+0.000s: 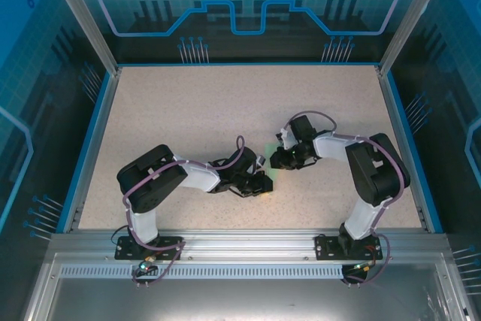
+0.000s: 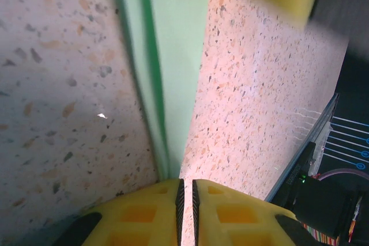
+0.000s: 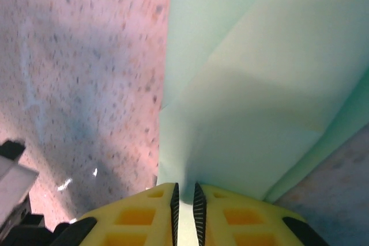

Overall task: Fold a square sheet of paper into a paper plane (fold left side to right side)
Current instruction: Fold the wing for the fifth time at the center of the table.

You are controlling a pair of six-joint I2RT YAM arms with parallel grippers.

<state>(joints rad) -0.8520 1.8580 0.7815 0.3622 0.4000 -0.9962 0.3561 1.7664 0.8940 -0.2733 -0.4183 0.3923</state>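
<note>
Paper [image 2: 173, 56], pale green and already folded into a narrow strip, lies on the speckled table [image 1: 188, 110] near its middle, between the two arms. At the left, the left gripper [image 2: 185, 184] is nearly shut beside the strip's near end, its yellow fingers nearly touching with the crease running under the left finger. At the right, the right gripper [image 3: 184, 187] is at an edge of the layered paper [image 3: 248, 84], where one flap lies over another. To fold left over right cleanly, I judge the left grip should carry its edge across low and level while the right holds firm, so the edges meet before the crease is pressed.
</note>
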